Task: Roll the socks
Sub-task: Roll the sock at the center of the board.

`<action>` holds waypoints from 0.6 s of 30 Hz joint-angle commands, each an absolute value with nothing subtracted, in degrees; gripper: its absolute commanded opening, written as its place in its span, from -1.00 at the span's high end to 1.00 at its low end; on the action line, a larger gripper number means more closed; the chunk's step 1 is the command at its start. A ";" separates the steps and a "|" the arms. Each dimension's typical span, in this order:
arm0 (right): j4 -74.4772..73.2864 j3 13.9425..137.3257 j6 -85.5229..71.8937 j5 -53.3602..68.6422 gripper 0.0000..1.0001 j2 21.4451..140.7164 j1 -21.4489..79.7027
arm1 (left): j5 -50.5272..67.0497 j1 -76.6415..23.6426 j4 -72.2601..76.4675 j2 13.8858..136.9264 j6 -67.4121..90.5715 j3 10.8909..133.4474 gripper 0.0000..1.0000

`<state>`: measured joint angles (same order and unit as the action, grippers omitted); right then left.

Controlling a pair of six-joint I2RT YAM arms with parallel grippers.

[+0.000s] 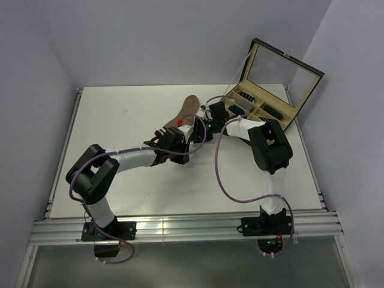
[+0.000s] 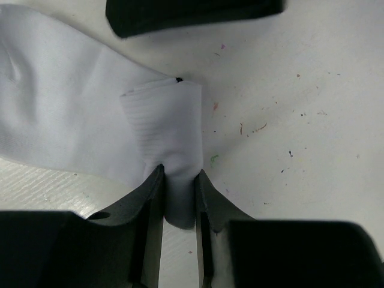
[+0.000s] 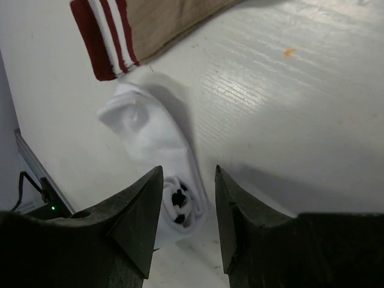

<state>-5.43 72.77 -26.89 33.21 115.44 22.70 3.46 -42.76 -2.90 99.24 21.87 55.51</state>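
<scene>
At the middle of a white table (image 1: pixel 120 180), two robot arms meet over a white sock (image 2: pixel 72 114), with the rolling job, by the look of it, barely begun. The left gripper (image 2: pixel 179 180) has its fingers (image 2: pixel 147 201) clamped on a doubled-over fold at one end of the white sock, the fabric bunched tight between them. From that pinch the sock's long axis runs away from the fingers and off to the left of the wrist view, lying flat and unrolled on the table. The right gripper (image 3: pixel 189 180) hangs low over the same sock with its fingers (image 3: pixel 135 222) apart and gripping nothing. Seen from its wrist, the sock's near end, showing dark marks, lies in the gap beneath the tips. The rest of it stretches ahead and leftward toward the dark red-and-white cuff of a brown sock (image 3: pixel 174 21), which lies flat just beyond. From above, both wrists hide the white sock, and an open-lidded box (image 1: pixel 264 111) stands well apart at the right rear. The left arm alone has hold, so any roll would probably have to travel along the sock away from its pinch. The right arm's open fingers look placed to steady the fabric, though the thin fold could slip free.
</scene>
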 commanded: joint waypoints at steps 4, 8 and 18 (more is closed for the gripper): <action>-10.28 80.24 -22.06 37.61 0.09 120.14 26.19 | 6.77 -42.98 -1.76 97.21 20.39 54.32 0.99; -11.95 81.47 -21.18 37.62 0.23 121.64 26.63 | 8.17 -42.89 -0.79 96.94 19.34 54.05 0.99; -17.05 83.23 -17.93 37.62 0.76 124.01 27.86 | 13.27 -42.98 1.93 98.08 15.56 54.84 0.99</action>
<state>-14.48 80.88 -20.29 37.30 122.91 26.83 9.30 -42.76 -0.23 98.94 17.89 54.19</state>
